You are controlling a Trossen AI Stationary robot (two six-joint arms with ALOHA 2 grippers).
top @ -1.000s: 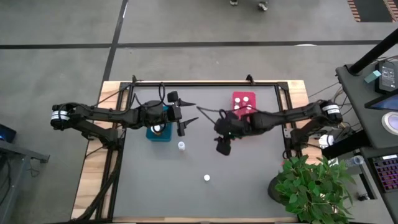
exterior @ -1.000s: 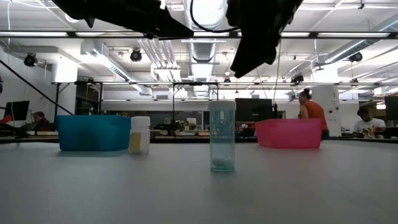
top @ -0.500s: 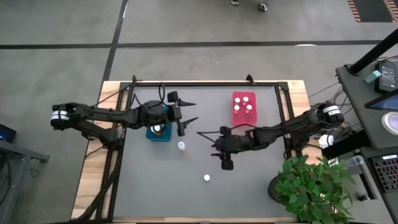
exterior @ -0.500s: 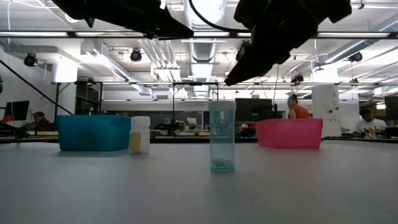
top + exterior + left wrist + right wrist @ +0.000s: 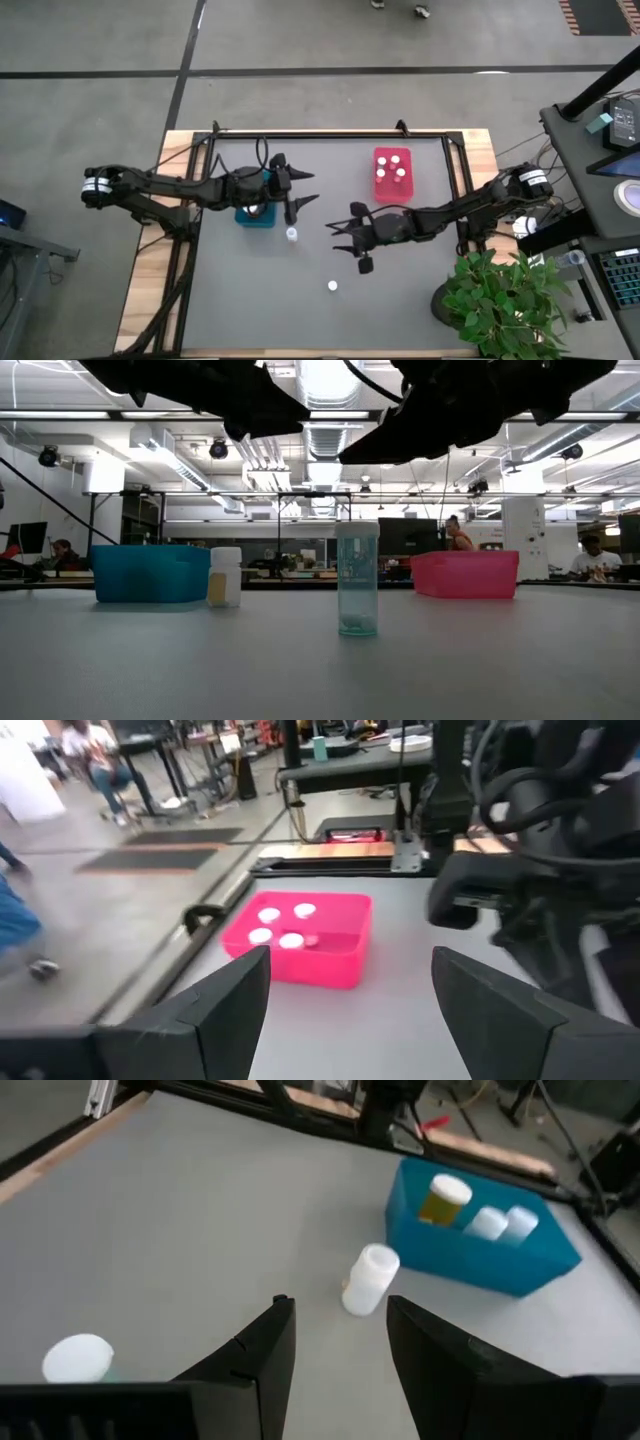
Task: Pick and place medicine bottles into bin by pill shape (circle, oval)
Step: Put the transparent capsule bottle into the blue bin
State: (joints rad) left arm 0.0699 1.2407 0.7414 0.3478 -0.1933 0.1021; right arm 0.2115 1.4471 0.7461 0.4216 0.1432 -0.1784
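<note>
Grey table (image 5: 400, 300), two loose bottles (image 5: 291, 234), two bins (image 5: 392, 173), both pincers (image 5: 338, 228) wide, empty.

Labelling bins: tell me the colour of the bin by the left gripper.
Blue bin, clearest in the right wrist view.

2 bins: 1 blue bin (image 5: 256, 213) left-centre of high view, 1 pink bin (image 5: 393, 173) upper centre-right. Bottles: 4 white caps in pink bin, 3 in blue bin per right wrist view, 2 loose bottles (image 5: 291, 234) on table (image 5: 420, 300) mid-frame. 2 arms.
</note>
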